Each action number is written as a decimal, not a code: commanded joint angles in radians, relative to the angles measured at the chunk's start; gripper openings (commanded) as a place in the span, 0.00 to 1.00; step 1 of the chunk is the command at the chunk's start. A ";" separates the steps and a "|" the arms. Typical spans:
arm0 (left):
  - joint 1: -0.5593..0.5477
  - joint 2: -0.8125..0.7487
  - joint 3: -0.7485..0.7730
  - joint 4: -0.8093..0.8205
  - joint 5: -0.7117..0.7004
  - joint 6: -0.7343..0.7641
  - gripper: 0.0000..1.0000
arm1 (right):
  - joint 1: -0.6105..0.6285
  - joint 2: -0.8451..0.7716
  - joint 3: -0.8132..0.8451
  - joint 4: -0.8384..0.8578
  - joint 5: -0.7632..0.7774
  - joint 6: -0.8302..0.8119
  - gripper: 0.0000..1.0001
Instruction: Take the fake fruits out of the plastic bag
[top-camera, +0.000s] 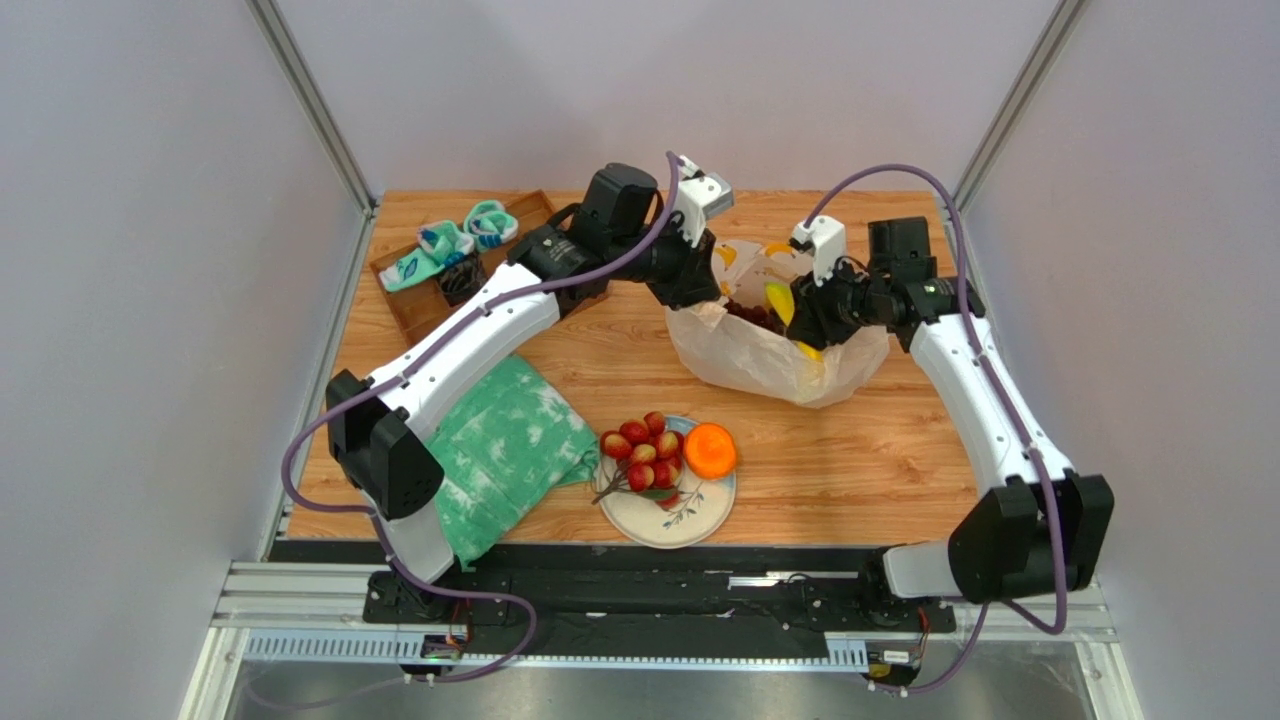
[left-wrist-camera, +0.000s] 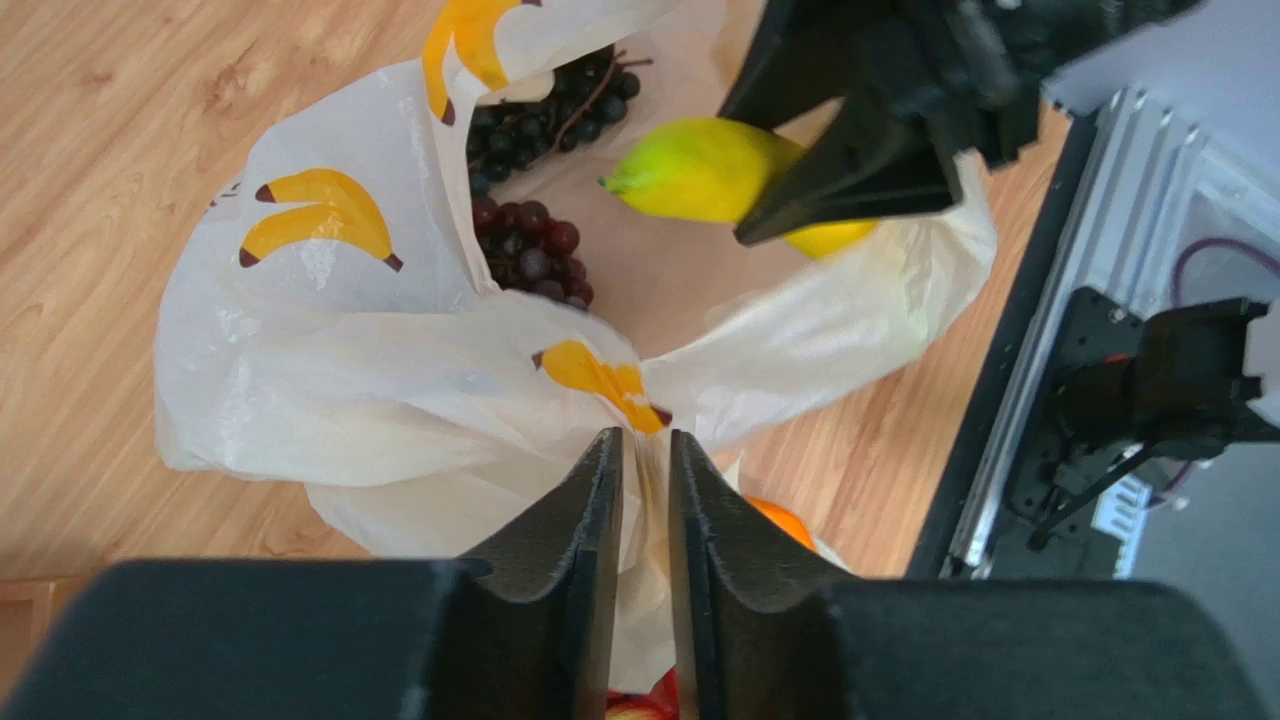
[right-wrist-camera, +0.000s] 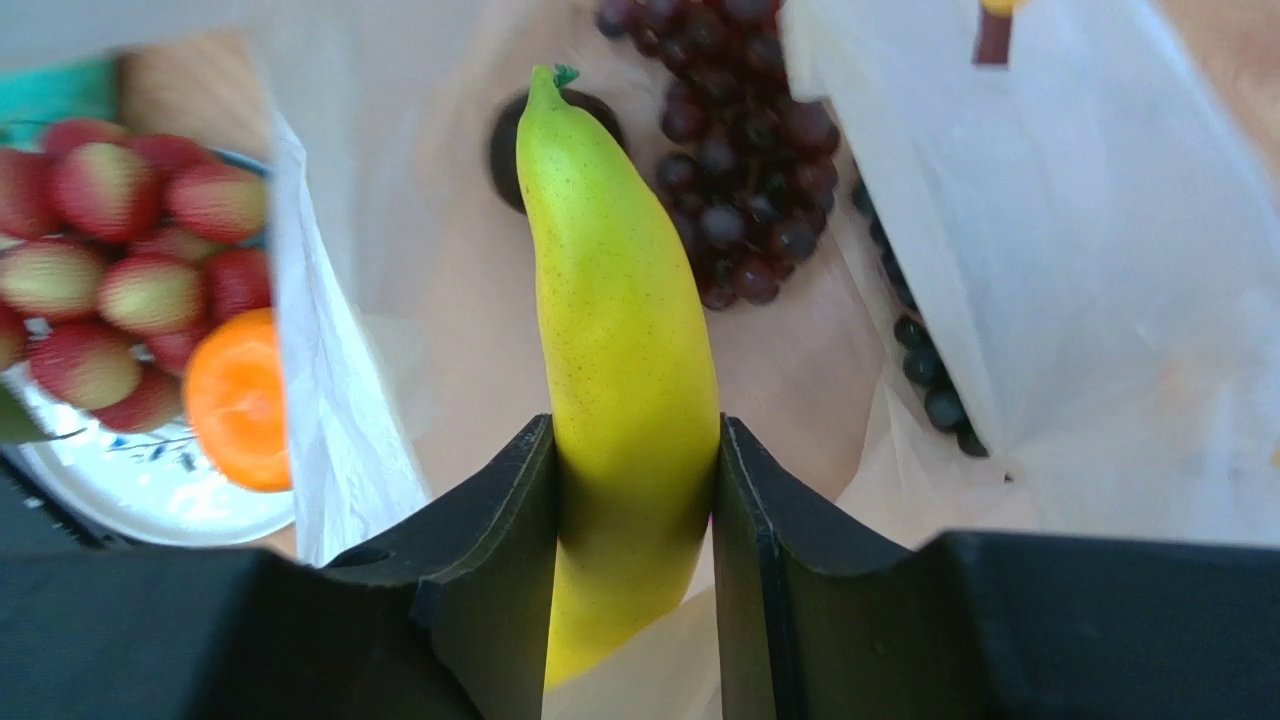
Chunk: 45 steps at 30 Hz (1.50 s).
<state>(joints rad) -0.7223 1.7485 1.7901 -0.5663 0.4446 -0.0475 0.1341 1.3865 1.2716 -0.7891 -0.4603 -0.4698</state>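
The whitish plastic bag (top-camera: 759, 357) with banana prints lies open at the table's middle right. My left gripper (left-wrist-camera: 646, 450) is shut on a bunched edge of the bag (left-wrist-camera: 376, 375) and holds it up. My right gripper (right-wrist-camera: 634, 450) is shut on the yellow banana (right-wrist-camera: 624, 315), held over the bag's mouth; the banana also shows in the left wrist view (left-wrist-camera: 714, 168). Dark purple grapes (right-wrist-camera: 736, 165) and a dark round fruit (right-wrist-camera: 508, 143) lie inside the bag. The red ball cluster (top-camera: 642, 452) and the orange (top-camera: 709, 450) sit on a plate (top-camera: 684, 518).
A green-white mottled cloth (top-camera: 504, 450) lies at the front left. A wooden tray (top-camera: 436, 293) with teal items stands at the back left. Grey walls enclose the table on three sides.
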 joint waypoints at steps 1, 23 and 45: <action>0.014 -0.017 0.092 -0.004 0.029 0.043 0.49 | 0.001 -0.144 0.094 -0.048 -0.187 -0.052 0.30; 0.090 -0.294 0.103 -0.142 -0.029 0.320 0.66 | 0.087 -0.057 0.270 0.312 -0.450 0.464 0.33; 0.262 -0.622 -0.196 -0.116 -0.032 0.304 0.64 | 0.041 0.010 -0.009 0.258 0.516 -0.104 0.22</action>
<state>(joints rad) -0.5274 1.2098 1.6089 -0.7231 0.3412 0.3168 0.1890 1.3155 1.2915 -0.5426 -0.2325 -0.4820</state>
